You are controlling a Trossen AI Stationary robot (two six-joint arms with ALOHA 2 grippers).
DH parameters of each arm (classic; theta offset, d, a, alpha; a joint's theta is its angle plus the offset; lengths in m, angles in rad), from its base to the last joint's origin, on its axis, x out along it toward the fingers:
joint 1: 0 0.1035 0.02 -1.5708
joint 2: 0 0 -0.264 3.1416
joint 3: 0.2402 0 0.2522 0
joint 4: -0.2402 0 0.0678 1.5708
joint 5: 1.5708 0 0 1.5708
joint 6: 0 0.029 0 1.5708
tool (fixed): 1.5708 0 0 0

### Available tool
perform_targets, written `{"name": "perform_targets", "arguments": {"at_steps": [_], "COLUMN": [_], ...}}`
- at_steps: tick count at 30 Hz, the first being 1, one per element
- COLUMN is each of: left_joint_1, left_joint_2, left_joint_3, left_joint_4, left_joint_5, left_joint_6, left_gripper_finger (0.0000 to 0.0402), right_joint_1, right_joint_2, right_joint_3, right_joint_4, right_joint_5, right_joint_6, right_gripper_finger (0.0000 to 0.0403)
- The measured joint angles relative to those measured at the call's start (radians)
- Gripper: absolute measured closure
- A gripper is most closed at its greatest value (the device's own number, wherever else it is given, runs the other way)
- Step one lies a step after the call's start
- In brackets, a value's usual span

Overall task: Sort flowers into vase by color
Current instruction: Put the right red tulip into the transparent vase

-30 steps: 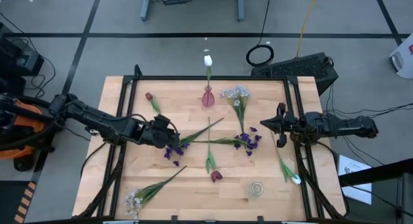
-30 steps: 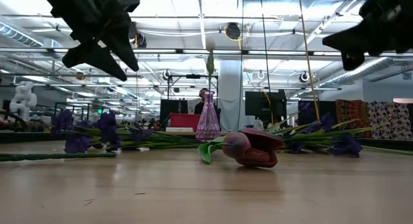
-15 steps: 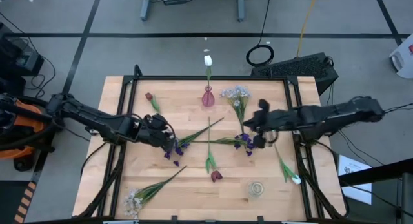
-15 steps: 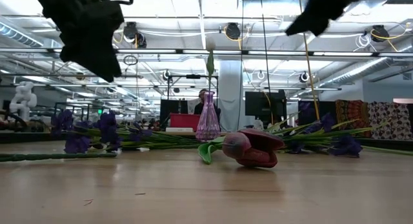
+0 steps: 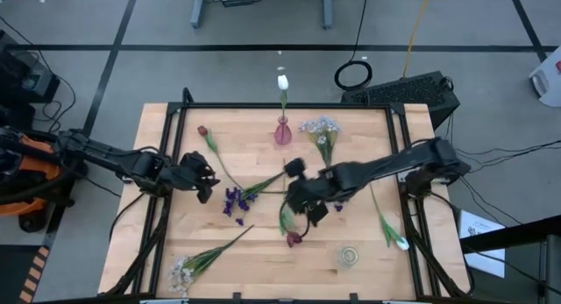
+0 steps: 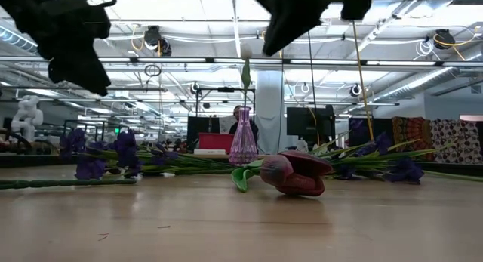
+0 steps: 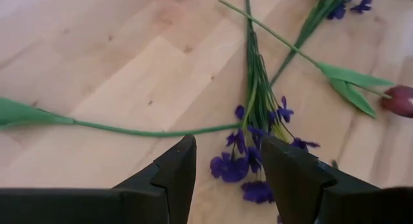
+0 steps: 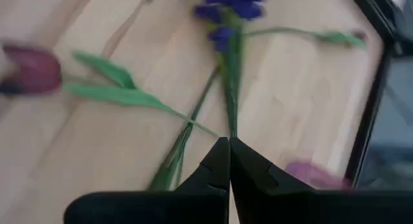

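Green-stemmed flowers lie flat on the wooden table [image 5: 175, 129]. A purple cluster [image 5: 232, 201] lies left of centre, and a second purple cluster [image 5: 340, 192] lies to its right. One dark red tulip [image 5: 294, 239] is near the front, another [image 5: 202, 130] far left. A white tulip [image 5: 282, 81] stands in the pink vase [image 5: 282, 131]. My left gripper [image 5: 209, 183] hovers open just left of the left purple cluster [image 7: 258, 166]. My right gripper [image 5: 298, 199] hangs shut above the crossed stems [image 8: 193, 130] at the table's middle. Both grippers touch nothing.
A white blossom spray [image 5: 320, 127] lies right of the vase and another [image 5: 181, 271] at the near left corner. A white tulip [image 5: 401, 243] lies by the right edge. A small clear glass vase [image 5: 349, 256] stands near the front right. A black frame rims the table.
My right arm has swung from the table's right edge in over the table to its middle, passing over the right purple cluster. My left gripper has drawn back a little toward the left edge, away from the left purple cluster. No flower has moved.
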Motion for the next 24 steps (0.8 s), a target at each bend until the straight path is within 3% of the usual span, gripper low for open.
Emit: {"name": "perform_targets", "arguments": {"at_steps": [10, 24], "left_joint_1": [0.000, 0.000], "left_joint_2": [-0.073, -0.075], "left_joint_3": [-0.041, -0.042], "left_joint_4": [0.012, 0.013], "left_joint_5": [0.079, 0.081], "left_joint_6": [0.025, 0.020], "left_gripper_finger": [0.0224, 0.0224], "right_joint_1": [0.031, -0.005], "right_joint_2": [0.245, 0.387], "right_joint_3": [0.097, 0.097], "right_joint_4": [-0.021, -0.002], "right_joint_5": [0.007, -0.001], "right_joint_6": [-0.310, -0.436], "right_gripper_finger": [0.0377, 0.0316]}}
